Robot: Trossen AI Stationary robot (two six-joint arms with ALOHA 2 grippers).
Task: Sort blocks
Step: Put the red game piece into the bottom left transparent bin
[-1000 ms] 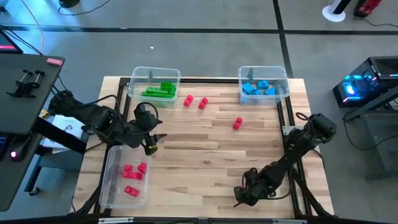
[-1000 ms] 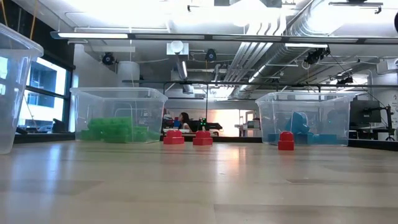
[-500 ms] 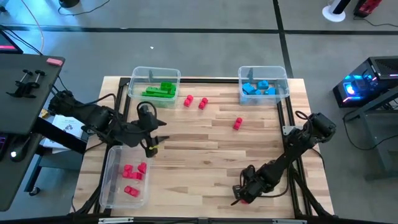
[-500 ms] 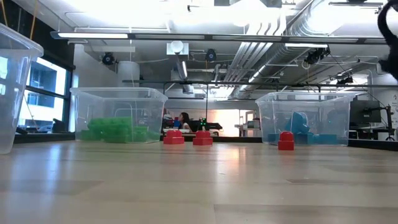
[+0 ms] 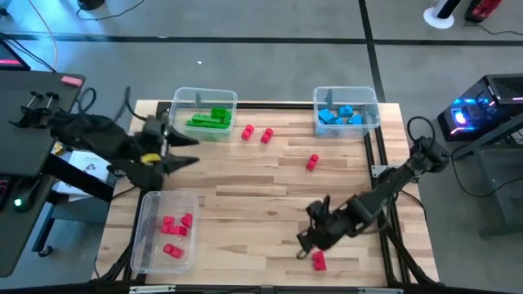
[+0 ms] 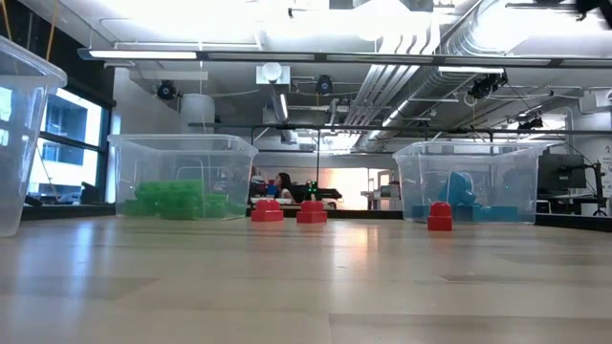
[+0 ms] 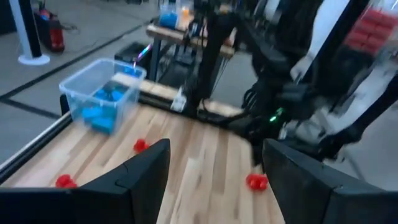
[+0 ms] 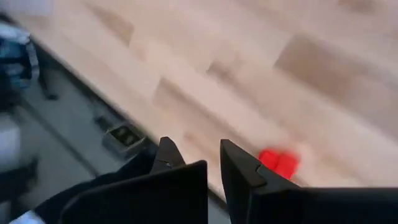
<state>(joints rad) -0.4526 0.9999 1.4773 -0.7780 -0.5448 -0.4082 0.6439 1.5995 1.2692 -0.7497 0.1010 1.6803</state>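
Three red blocks [image 5: 248, 132], [image 5: 266, 136], [image 5: 312, 163] lie loose on the wooden table toward its far side. A fourth red block [image 5: 319, 261] lies at the near edge. My right gripper [image 5: 301, 245] hangs just above and beside it, shut on nothing; its wrist view shows that block [image 8: 280, 163] on the wood past the fingers. My left gripper [image 5: 186, 153] is raised over the table's left side, open and empty. Its wrist view looks across to the blue bin [image 7: 102, 99].
A clear bin with green blocks [image 5: 204, 114] stands at the far left and one with blue blocks [image 5: 346, 110] at the far right. A third bin with red blocks [image 5: 167, 233] sits at the near left. Bare wood lies between them.
My right gripper has shut, risen and rolled over the near edge; the red block there stays on the table, now uncovered. My left gripper has lifted away from the red bin toward the table's far left and tipped nearer to level, still open.
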